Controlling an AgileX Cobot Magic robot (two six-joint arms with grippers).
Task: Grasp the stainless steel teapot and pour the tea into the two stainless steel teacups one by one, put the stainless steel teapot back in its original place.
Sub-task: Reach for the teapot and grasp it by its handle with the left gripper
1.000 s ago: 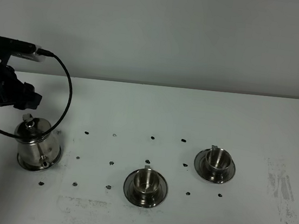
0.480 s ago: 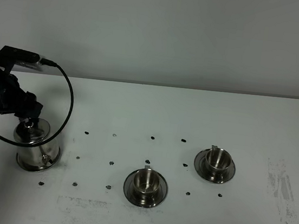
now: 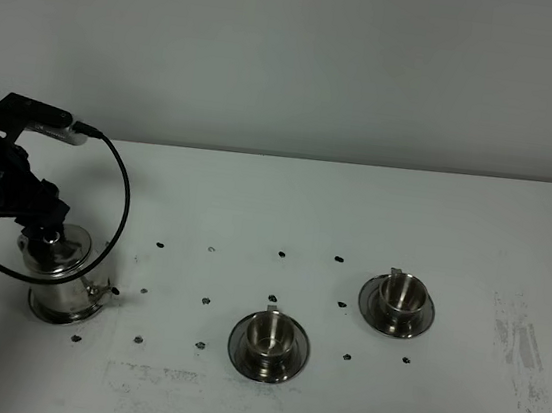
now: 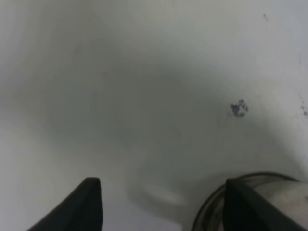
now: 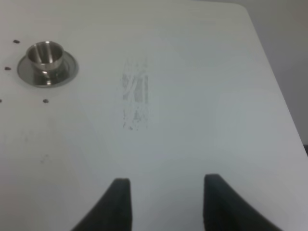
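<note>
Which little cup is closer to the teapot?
The front cup, on the left; the other cup sits farther back and right, away from the teapot.

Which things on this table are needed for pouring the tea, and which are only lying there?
Needed: teapot; plate under it; front teacup; rear teacup; their saucers.
Only lying there: black table marks; grey scuff at right.

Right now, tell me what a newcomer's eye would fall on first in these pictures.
The shiny steel teapot at the far left of the white table draws the eye first, with the black left gripper open at its lid. Next come the two steel teacups on steel saucers, one near the front middle, the other farther back to its right. Small dark marks dot the tabletop around them.
</note>
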